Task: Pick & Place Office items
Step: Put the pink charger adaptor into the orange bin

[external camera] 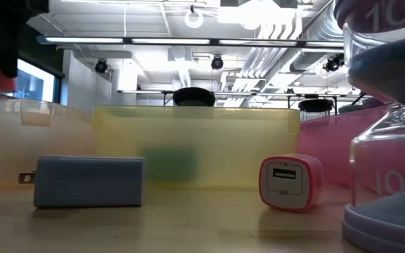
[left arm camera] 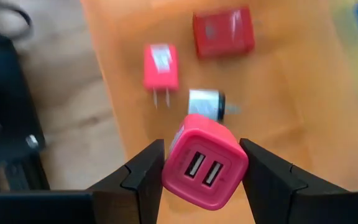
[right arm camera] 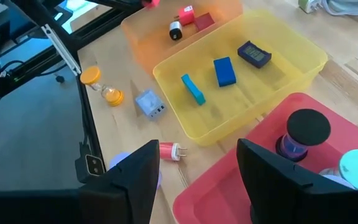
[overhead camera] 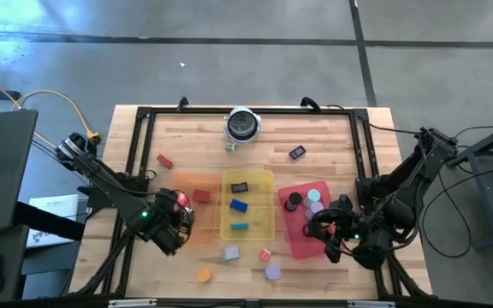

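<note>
My left gripper hangs over the orange tray, shut on a pink two-port USB charger cube. In that tray lie a red block, a pink plug and a silver-and-black piece. My right gripper is open and empty above the near edge of the red tray, which holds hourglasses with black, purple and teal caps. The yellow tray holds blue, teal and dark blocks. My left gripper pinches the pink charger cube between its two fingers, which press on two opposite side faces. The fingers come from above, pointing down. The cube is lifted clear over the orange tray, slightly tilted, its USB-port face turned up toward the wrist camera.
On the bare wood near the front lie a grey-blue charger, a small pink charger, an orange hourglass and a purple hourglass. Farther back sit a red piece, a dark piece and a round silver-and-black object.
</note>
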You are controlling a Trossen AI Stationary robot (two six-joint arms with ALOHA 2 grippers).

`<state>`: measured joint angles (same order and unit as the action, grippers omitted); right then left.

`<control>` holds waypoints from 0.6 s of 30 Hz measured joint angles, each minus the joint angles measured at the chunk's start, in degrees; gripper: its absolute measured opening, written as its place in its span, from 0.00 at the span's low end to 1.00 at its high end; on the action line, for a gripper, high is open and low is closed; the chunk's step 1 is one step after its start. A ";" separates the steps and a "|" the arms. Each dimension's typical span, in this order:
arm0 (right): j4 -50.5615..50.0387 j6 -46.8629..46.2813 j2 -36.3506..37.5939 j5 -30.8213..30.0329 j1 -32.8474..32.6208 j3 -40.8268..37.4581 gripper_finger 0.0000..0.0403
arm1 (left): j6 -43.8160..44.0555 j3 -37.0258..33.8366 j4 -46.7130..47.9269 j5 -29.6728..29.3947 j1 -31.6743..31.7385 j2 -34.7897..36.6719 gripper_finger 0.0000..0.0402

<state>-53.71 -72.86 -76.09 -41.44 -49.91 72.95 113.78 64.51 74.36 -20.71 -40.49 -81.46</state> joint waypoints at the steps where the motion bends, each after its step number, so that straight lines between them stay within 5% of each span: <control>1: 0.00 0.00 0.00 0.01 0.02 0.00 0.51 | -0.52 -0.03 -1.13 1.42 -0.02 -0.46 0.43; 8: -0.02 0.55 0.00 0.03 0.02 0.02 0.51 | -7.51 -0.02 -6.50 12.75 1.31 -2.68 0.43; 18: -0.02 1.05 0.00 0.17 0.02 0.07 0.51 | -23.53 -0.37 -10.66 19.38 9.85 -2.72 0.43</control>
<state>-53.74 -71.82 -76.09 -41.27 -49.89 73.01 90.26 64.14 63.70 -1.33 -30.64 -84.18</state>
